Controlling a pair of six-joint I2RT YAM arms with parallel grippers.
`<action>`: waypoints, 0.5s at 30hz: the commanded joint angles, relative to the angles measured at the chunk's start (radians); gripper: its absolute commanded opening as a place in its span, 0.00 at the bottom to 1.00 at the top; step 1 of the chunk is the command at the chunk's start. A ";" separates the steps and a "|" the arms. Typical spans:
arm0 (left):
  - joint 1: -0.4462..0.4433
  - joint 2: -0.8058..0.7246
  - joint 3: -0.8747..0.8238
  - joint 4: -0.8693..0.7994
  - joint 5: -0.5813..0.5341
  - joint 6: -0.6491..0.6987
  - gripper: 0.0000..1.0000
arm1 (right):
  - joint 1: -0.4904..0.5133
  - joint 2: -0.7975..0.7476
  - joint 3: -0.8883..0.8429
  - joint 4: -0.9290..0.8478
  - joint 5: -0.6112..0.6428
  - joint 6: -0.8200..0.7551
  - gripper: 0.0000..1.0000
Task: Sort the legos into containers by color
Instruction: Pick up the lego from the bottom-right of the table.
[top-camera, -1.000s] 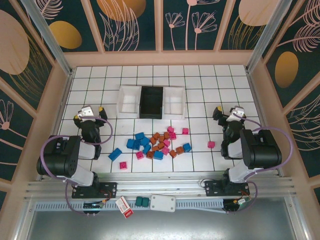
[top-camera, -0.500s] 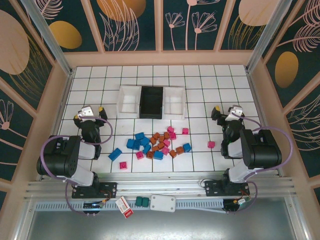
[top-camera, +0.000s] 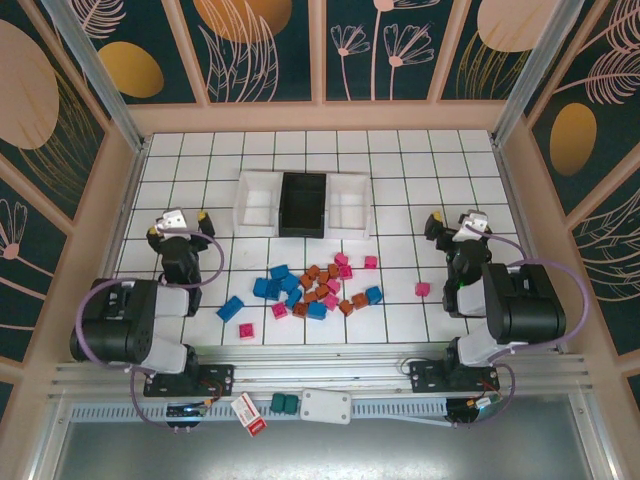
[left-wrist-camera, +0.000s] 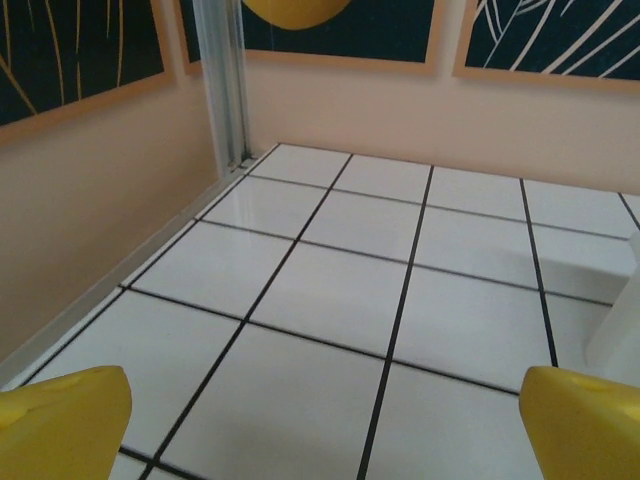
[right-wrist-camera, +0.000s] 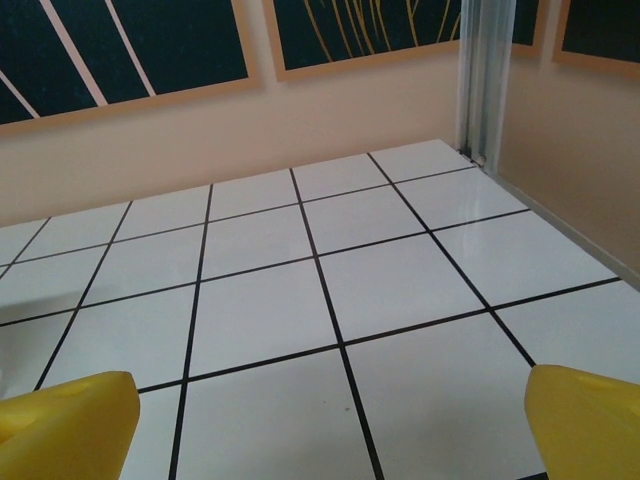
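Note:
The legos (top-camera: 315, 285) lie in a loose heap of blue, orange-brown and pink bricks at the middle front of the tiled table. Strays include a pink brick (top-camera: 422, 289) to the right and a blue brick (top-camera: 230, 308) to the left. The containers stand in a row behind the heap: a white bin (top-camera: 257, 204), a black bin (top-camera: 303, 204) and another white bin (top-camera: 350, 204). My left gripper (top-camera: 178, 225) (left-wrist-camera: 325, 440) is open over bare tiles left of the heap. My right gripper (top-camera: 455, 225) (right-wrist-camera: 330, 430) is open over bare tiles at the right, its yellow fingertips (right-wrist-camera: 65, 425) wide apart.
Peach walls close the table on three sides, with metal corner posts (left-wrist-camera: 225, 80) (right-wrist-camera: 485, 70). An edge of the left white bin (left-wrist-camera: 625, 330) shows at the right of the left wrist view. Below the front rail lie a red-and-white tag (top-camera: 249, 412) and two teal blocks (top-camera: 284, 403).
The left arm has shifted slightly, its gripper staying in place. The right gripper has barely moved. The bricks and bins lie as before.

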 joint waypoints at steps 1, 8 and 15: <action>0.005 -0.097 0.104 -0.192 -0.027 -0.030 0.99 | 0.024 -0.083 0.052 -0.114 0.050 -0.021 0.99; 0.005 -0.280 0.193 -0.368 -0.077 -0.262 0.99 | 0.116 -0.211 0.213 -0.451 0.258 0.035 0.99; 0.005 -0.421 0.284 -0.723 -0.154 -0.816 0.99 | 0.097 -0.173 0.376 -0.774 0.181 0.575 0.99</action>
